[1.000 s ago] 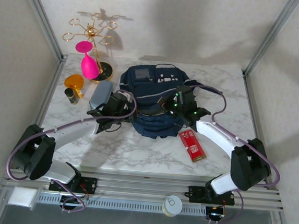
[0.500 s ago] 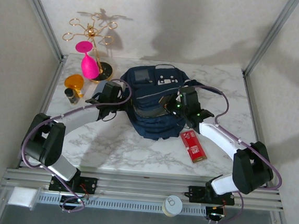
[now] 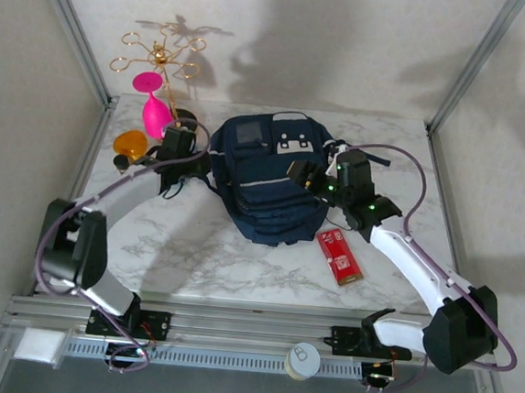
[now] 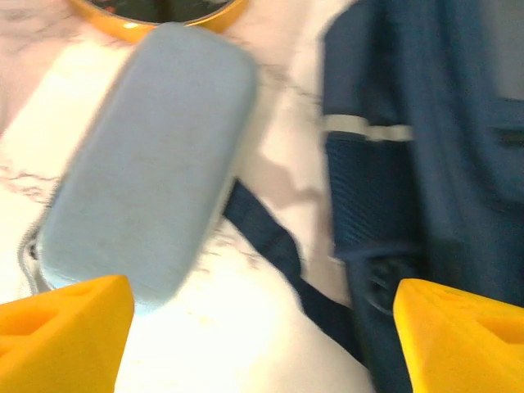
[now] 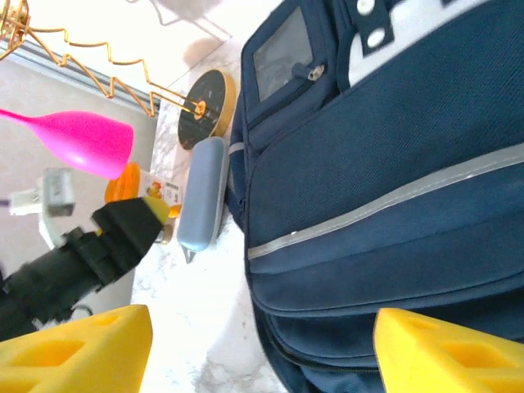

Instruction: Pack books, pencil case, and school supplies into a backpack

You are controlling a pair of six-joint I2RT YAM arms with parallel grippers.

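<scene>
Flanking the backpack [image 3: 268, 183], left gripper [image 4: 262, 332] and right gripper [image 5: 262, 348] stand open, empty. The adjacent pencil case [image 4: 147, 172] appears the left's target.

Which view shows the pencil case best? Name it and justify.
Left wrist: the pencil case is large and close, though slightly blurred. Right wrist shows it whole but small, lying beside the backpack. From above, the left arm hides it.

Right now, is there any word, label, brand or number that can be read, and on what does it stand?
No text is legible.
red pack: white print, too small to read.
small bottle: label print blurred.
backpack: no lettering to be seen.
</scene>
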